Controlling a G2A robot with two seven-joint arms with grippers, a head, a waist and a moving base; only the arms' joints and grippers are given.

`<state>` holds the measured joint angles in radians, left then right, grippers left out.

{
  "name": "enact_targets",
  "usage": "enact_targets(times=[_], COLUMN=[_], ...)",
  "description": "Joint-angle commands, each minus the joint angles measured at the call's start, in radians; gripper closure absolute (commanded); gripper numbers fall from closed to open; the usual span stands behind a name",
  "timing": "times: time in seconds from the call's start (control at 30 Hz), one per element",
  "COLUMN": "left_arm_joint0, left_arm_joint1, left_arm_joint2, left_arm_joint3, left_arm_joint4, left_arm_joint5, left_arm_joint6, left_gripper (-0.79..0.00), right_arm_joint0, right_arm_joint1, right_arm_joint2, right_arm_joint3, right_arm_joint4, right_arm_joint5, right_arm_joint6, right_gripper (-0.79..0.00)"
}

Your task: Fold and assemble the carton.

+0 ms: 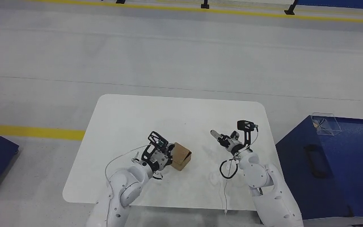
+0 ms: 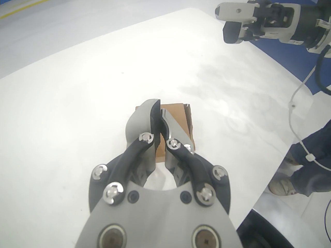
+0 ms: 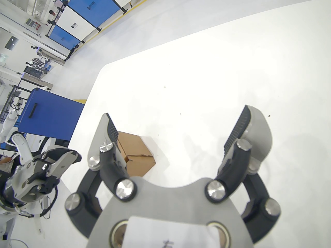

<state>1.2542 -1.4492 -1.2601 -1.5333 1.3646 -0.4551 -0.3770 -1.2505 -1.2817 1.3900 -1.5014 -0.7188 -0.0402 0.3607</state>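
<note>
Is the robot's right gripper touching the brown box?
Apart. The top view shows bare table between the open right gripper and the box.

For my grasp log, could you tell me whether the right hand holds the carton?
No, the right hand is open and empty, apart from the carton.

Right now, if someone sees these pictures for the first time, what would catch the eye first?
The small brown carton stands out on the white table, in the half nearer the robot. The left hand, fingers closed, sits close beside it; I cannot tell if it grips a flap. The right hand hangs open and empty above the table, off to the carton's right.
</note>
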Motion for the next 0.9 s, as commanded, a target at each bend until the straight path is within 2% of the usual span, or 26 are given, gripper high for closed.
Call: enact_targets(times=[0.0, 0.33, 0.53, 0.7, 0.87], left_arm_joint0=[-0.003, -0.031, 0.013, -0.016, -0.009], left_arm_joint1=[0.001, 0.001, 0.011, 0.011, 0.014], left_arm_joint2=[0.007, 0.065, 0.051, 0.065, 0.065], left_arm_joint3=[0.016, 0.087, 0.027, 0.068, 0.059], left_arm_joint4=[0.018, 0.094, 0.105, 0.101, 0.097], left_arm_joint5=[0.016, 0.104, 0.111, 0.11, 0.13], left_arm_joint6=[0.007, 0.005, 0.068, 0.005, 0.07], left_gripper=[0.0, 0.0, 0.0, 0.0, 0.0], right_arm_joint0=[0.0, 0.0, 0.0, 0.0, 0.0], right_arm_joint1=[0.0, 0.0, 0.0, 0.0, 0.0], right_arm_joint2=[0.0, 0.0, 0.0, 0.0, 0.0], right_arm_joint3=[0.0, 0.0, 0.0, 0.0, 0.0], right_arm_joint4=[0.0, 0.0, 0.0, 0.0, 0.0], right_arm_joint5=[0.0, 0.0, 0.0, 0.0, 0.0], right_arm_joint6=[0.0, 0.0, 0.0, 0.0, 0.0], right_gripper=[-0.785, -0.785, -0.785, -0.785, -0.785])
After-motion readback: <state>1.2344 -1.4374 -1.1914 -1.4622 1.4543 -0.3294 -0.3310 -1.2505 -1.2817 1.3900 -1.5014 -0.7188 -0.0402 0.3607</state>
